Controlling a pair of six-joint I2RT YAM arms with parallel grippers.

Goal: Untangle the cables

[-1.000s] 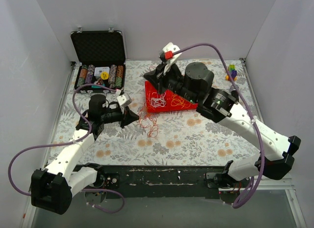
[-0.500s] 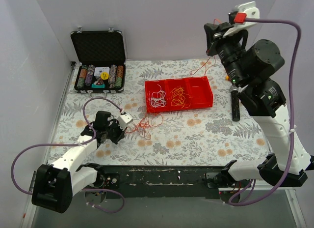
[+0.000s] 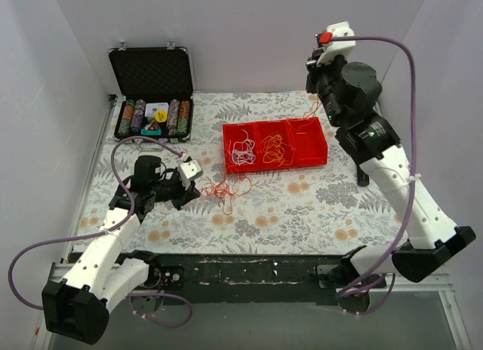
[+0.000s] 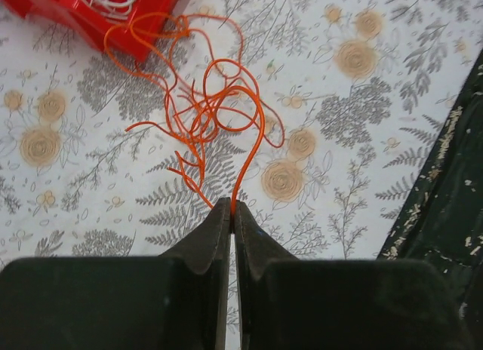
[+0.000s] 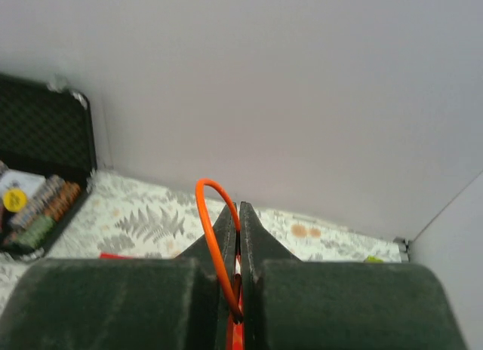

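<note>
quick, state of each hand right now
Left hand: closed, pinching a strand of the orange tangle.
Right hand: closed, pinching an orange cable.

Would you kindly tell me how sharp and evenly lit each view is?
Top external: soft even light, sharp throughout. Left wrist: orange tangle crisp, left gripper dark and soft-edged. Right wrist: right gripper dark and blurred, orange cable sharp, wall flat grey.
</note>
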